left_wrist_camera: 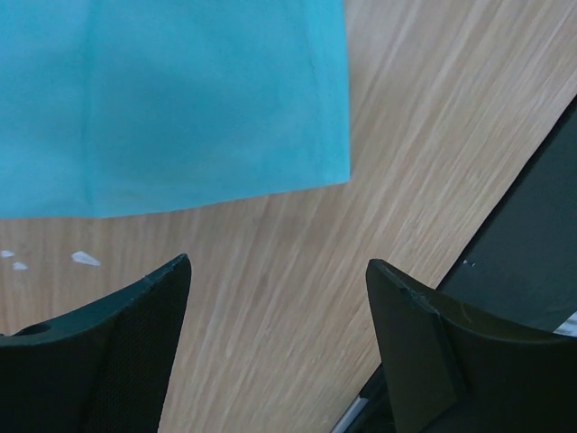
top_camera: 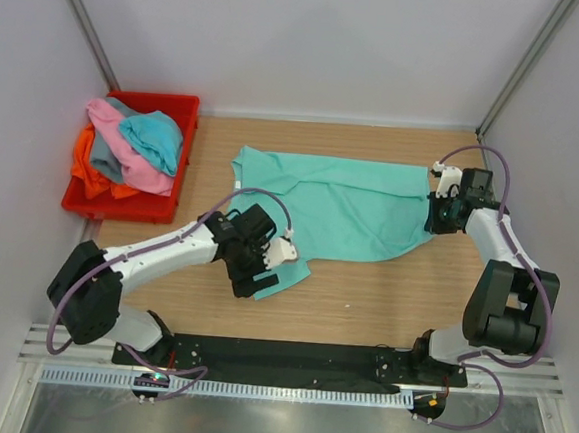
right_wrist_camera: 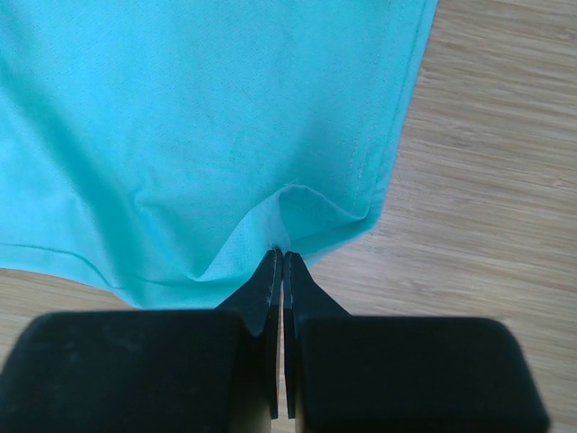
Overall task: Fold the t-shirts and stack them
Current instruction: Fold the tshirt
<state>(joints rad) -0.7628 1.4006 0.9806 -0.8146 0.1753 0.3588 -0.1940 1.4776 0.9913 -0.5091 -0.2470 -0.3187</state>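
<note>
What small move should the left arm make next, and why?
Probably advance the left gripper onto the nearest edge of the mint green t-shirt and close. Its jaws stand open over the wooden table, short of the cloth, while the right gripper is shut on the hem.

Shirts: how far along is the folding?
Nothing looks folded or stacked yet. In hand: the green shirt lies spread on the table, right fingers pinching its edge, left fingers open beside it. Left: folding it, then the other shirts heaped in the red bin.
</note>
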